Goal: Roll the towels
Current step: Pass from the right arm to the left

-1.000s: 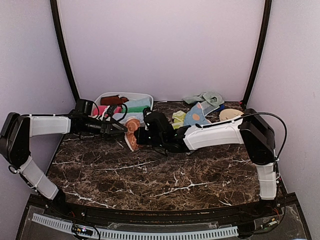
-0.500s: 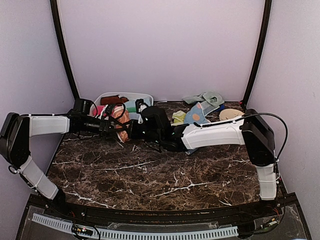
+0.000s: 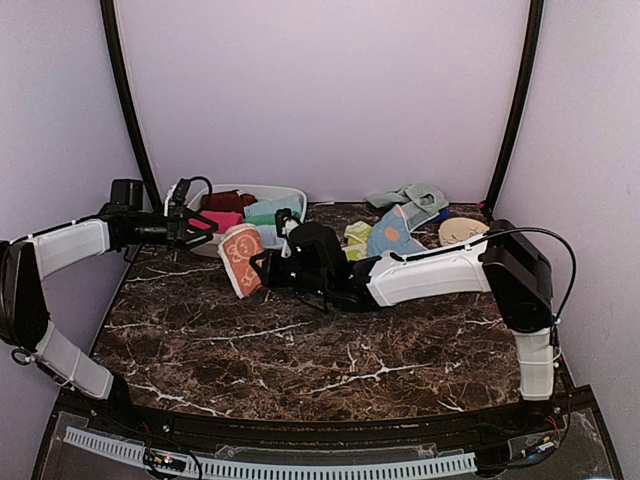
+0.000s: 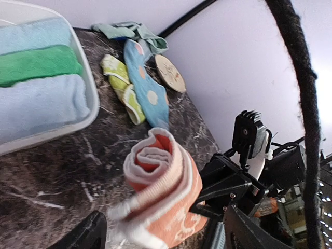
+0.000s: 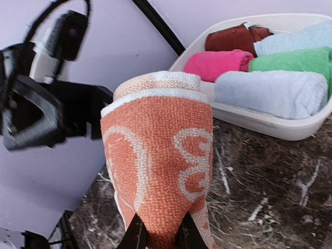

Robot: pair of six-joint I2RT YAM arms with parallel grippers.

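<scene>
Finding: the left end effector [image 3: 196,225] has drawn back to the left, off the rolled peach-orange terry towel [image 3: 240,258]; its jaws stand wide and empty. The right end effector [image 5: 158,236], nearly closed, alone pinches the roll's lower end, holding it upright over the dark marbled worktop [image 3: 350,350], just beside the white oval plastic tub [image 3: 296,193]. Judgement: this towel is rolled; stowing remains.
</scene>
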